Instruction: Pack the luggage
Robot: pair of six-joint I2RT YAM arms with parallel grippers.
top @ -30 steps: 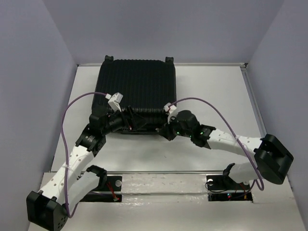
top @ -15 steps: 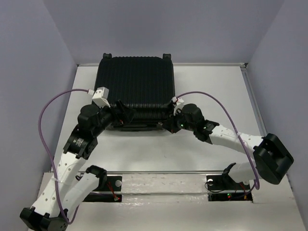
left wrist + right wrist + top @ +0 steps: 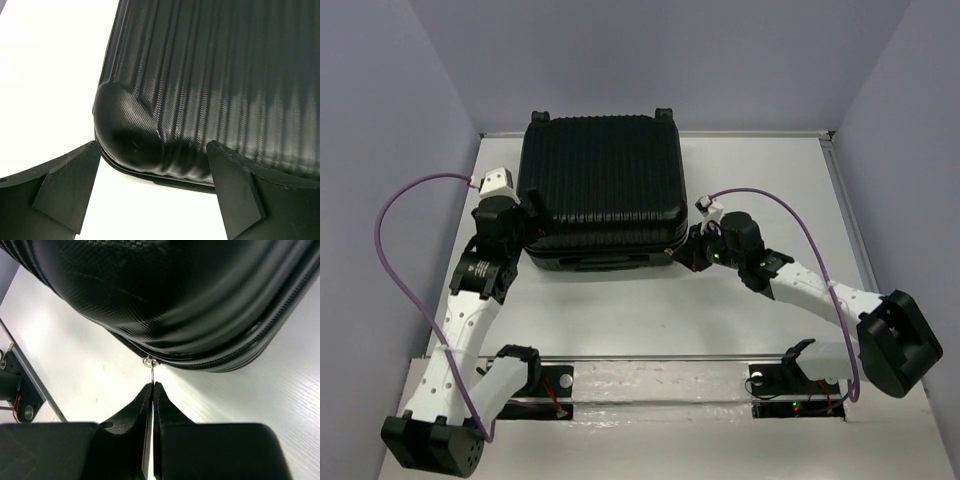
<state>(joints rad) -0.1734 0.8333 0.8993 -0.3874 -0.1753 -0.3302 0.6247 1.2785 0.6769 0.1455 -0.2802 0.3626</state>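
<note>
The luggage [image 3: 602,185] is a large black ribbed hard-shell suitcase lying flat and closed at the back middle of the table. My left gripper [image 3: 528,208] is open at its near left corner; in the left wrist view that rounded corner [image 3: 135,135] shows between the spread fingers [image 3: 65,185]. My right gripper [image 3: 694,252] is at the near right corner, shut on the metal zipper pull [image 3: 151,371] that hangs from the zipper seam [image 3: 225,360] of the shell.
The white table [image 3: 650,310] lies between the suitcase and the arm bases. A metal rail [image 3: 650,358] runs along the near edge. Grey walls close in the back and both sides, and the suitcase sits close to the back wall.
The suitcase lid is still flat and closed. My left gripper moved left to the near left corner. My right gripper moved right along the front edge to the near right corner.
</note>
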